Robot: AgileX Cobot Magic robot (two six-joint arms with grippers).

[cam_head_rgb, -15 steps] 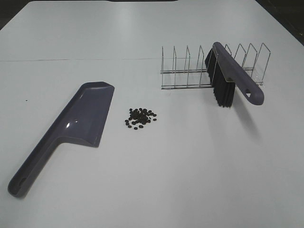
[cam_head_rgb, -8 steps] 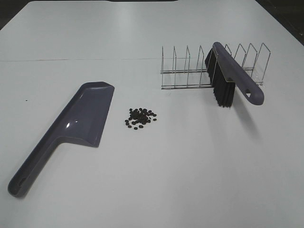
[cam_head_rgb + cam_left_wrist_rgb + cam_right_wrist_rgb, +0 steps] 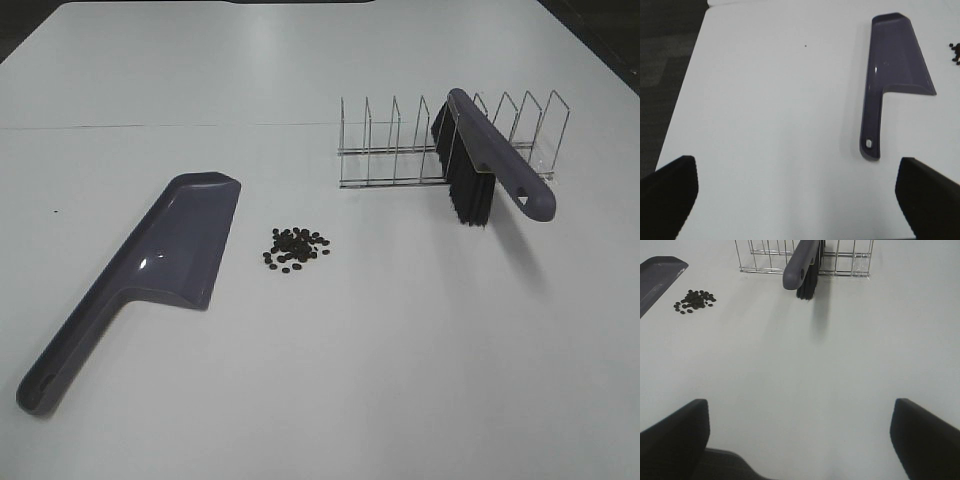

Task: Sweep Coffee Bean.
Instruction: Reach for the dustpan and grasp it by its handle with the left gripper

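A loose cluster of tiny dark coffee beans (image 3: 295, 248) lies on the white table; it also shows in the right wrist view (image 3: 695, 300) and at the edge of the left wrist view (image 3: 956, 52). A purple dustpan (image 3: 150, 270) lies flat to their left, handle toward the front; the left wrist view shows it too (image 3: 890, 75). A purple brush (image 3: 487, 160) with black bristles rests in a wire rack (image 3: 400, 150), handle pointing forward (image 3: 799, 267). My left gripper (image 3: 797, 200) and right gripper (image 3: 800, 440) are open, empty, and far from all objects.
The table's left edge and the dark floor (image 3: 665, 65) show in the left wrist view. The wire rack (image 3: 840, 260) stands at the back right of the table.
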